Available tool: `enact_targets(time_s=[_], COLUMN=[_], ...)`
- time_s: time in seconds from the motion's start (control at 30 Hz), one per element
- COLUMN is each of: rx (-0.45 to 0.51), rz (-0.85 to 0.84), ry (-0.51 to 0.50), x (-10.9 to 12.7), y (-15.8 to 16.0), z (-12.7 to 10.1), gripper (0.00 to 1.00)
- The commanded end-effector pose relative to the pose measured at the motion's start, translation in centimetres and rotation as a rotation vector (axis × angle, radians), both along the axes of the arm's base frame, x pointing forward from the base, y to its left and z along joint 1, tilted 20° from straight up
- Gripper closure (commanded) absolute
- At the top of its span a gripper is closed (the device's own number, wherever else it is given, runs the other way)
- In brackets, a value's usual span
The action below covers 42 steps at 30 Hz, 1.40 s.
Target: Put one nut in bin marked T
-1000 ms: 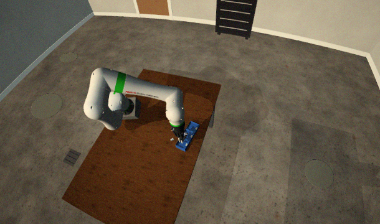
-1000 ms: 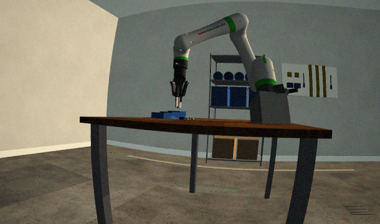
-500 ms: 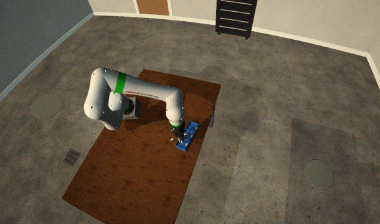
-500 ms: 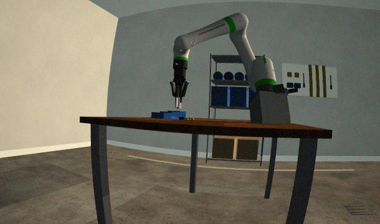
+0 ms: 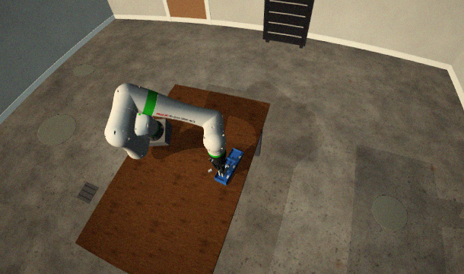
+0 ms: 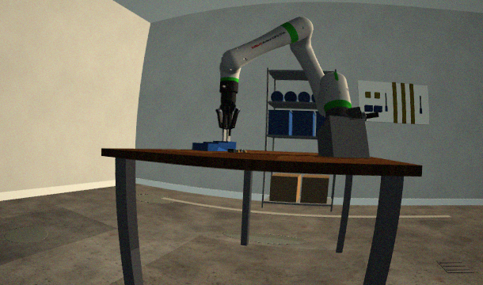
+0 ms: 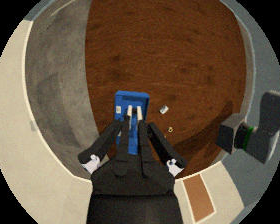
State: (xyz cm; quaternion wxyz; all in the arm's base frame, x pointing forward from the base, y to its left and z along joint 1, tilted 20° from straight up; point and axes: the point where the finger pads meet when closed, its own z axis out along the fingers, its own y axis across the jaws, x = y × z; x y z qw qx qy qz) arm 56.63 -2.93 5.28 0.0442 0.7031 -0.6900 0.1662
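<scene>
A blue row of bins (image 5: 230, 167) stands near the table's right edge; it also shows in the exterior view (image 6: 214, 146) and in the wrist view (image 7: 131, 104). I cannot read the bins' letters. My gripper (image 5: 221, 172) hangs straight down over the near end of the row, its fingertips (image 6: 226, 136) just above the rim. The fingers stand nearly closed, shut on a small nut that is hard to make out between the pads. Another pale nut (image 5: 209, 170) lies on the table beside the bins, and shows in the wrist view (image 7: 164, 110) too.
A small yellow part (image 7: 171, 129) lies on the table near the loose nut. The robot's grey base (image 5: 161, 132) stands on the table's far side. The table edge runs close behind the bins.
</scene>
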Motion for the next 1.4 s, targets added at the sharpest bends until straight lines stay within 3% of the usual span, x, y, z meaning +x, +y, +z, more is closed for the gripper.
enact_targets(time_s=[0.0, 0.37, 0.77, 0.8, 1.37], rx=[0.0, 0.0, 0.0, 0.0, 0.0], rz=[0.0, 0.0, 0.0, 0.0, 0.0], ry=[-0.001, -0.001, -0.001, -0.001, -0.001], x=[0.1, 0.4, 0.4, 0.4, 0.4], y=[-0.1, -0.6, -0.6, -0.6, -0.6], z=[-0.4, -2.1, -2.1, -2.1, -2.1], gripper=[0.93, 0.93, 0.93, 0.81, 0.81])
